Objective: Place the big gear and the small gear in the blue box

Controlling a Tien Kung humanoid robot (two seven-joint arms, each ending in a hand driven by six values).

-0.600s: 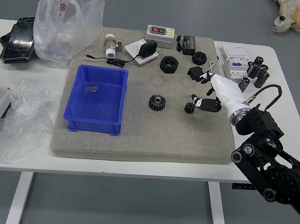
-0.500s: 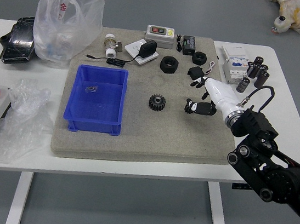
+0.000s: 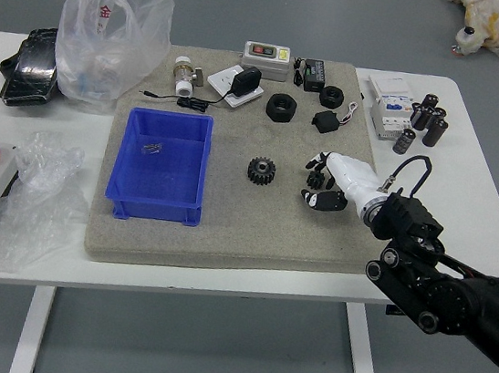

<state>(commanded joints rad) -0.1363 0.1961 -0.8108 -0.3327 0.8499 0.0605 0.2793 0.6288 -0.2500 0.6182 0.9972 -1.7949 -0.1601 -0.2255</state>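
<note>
Bench (image 3: pixel 218 285), white, its near edge crossed toward the right corner by the robot's black right arm (image 3: pixel 442 299). Toward the left edge stands the blue box (image 3: pixel 154 210), neither gear inside. Toward the right edge, the right hand (image 3: pixel 351 181) has just moved in around the small gear (image 3: pixel 316 180), open, fingers parted either side, apparently setting up the grasp. The big gear (image 3: pixel 262 171) lies between hand and box, untouched. Near the far edge sits a black ring (image 3: pixel 280 115).
</note>
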